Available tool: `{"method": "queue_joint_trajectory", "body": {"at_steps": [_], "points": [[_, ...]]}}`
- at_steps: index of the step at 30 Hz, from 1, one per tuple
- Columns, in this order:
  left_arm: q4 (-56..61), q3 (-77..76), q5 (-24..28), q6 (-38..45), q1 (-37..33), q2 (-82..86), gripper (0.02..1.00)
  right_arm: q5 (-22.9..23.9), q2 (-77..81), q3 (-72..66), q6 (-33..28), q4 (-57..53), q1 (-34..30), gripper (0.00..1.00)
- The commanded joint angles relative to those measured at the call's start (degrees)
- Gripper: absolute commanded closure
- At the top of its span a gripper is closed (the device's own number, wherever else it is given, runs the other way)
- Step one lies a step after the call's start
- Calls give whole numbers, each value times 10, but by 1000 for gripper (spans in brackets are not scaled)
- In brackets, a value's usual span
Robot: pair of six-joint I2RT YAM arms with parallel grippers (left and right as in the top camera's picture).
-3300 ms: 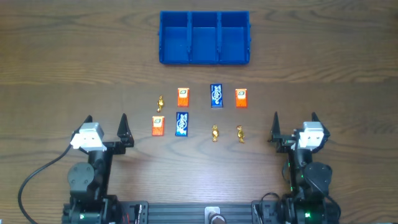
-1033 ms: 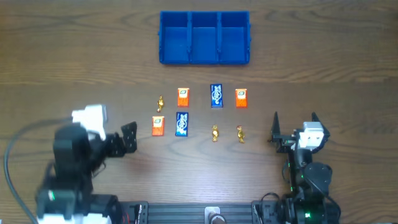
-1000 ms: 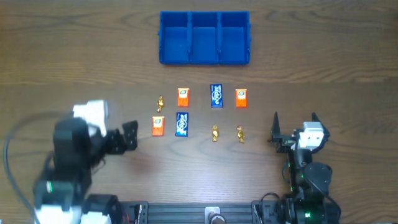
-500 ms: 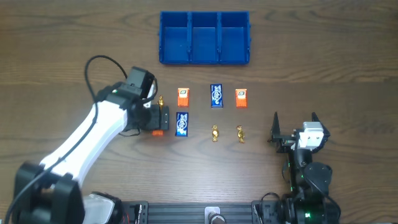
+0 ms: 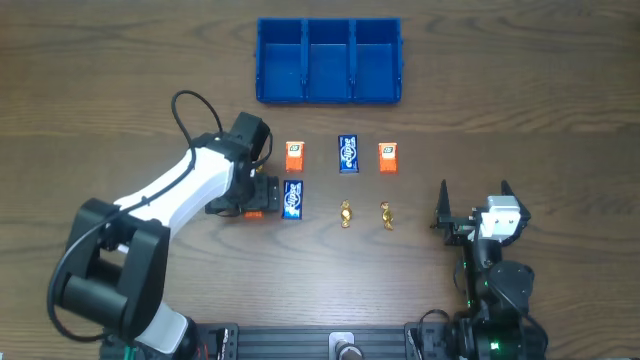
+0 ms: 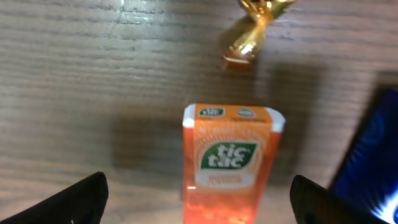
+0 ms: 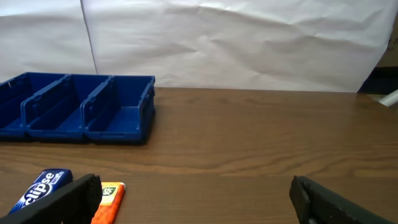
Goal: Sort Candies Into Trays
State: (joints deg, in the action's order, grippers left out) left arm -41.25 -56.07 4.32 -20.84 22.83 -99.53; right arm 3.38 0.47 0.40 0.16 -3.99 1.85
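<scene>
Over orange box | left arm stretched forward, wrist down | left gripper spread wide, astride it

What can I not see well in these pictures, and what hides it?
Left wrist view: the picture's edges cut off the gold candy and the blue pack.
Top view: the left gripper covers most of the orange box, and the left arm hides that gold candy.
</scene>
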Motion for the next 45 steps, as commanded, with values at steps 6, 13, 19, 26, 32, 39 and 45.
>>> {"method": "queue_joint_trajectory", "body": {"at_steps": [6, 13, 19, 26, 32, 39, 45], "points": [[17, -7, -13, -9, 7, -22, 174, -1, -3, 0, -7, -4, 3, 3], [26, -7, -9, -11, 13, -24, 290, -1, -3, 0, -7, -4, 3, 3], [26, -7, -7, -11, 13, -24, 413, -1, -3, 0, -7, -4, 3, 3], [32, -7, 1, -11, 13, -25, 520, -1, -3, 0, -7, -4, 3, 3], [38, -7, 4, -13, 13, -25, 647, -1, -3, 0, -7, -4, 3, 3], [35, -19, 6, -44, 17, -7, 702, -1, -3, 0, -7, -4, 3, 3], [-25, -127, -41, -87, 35, 53, 689, -1, -3, 0, -7, -4, 3, 3]]}}
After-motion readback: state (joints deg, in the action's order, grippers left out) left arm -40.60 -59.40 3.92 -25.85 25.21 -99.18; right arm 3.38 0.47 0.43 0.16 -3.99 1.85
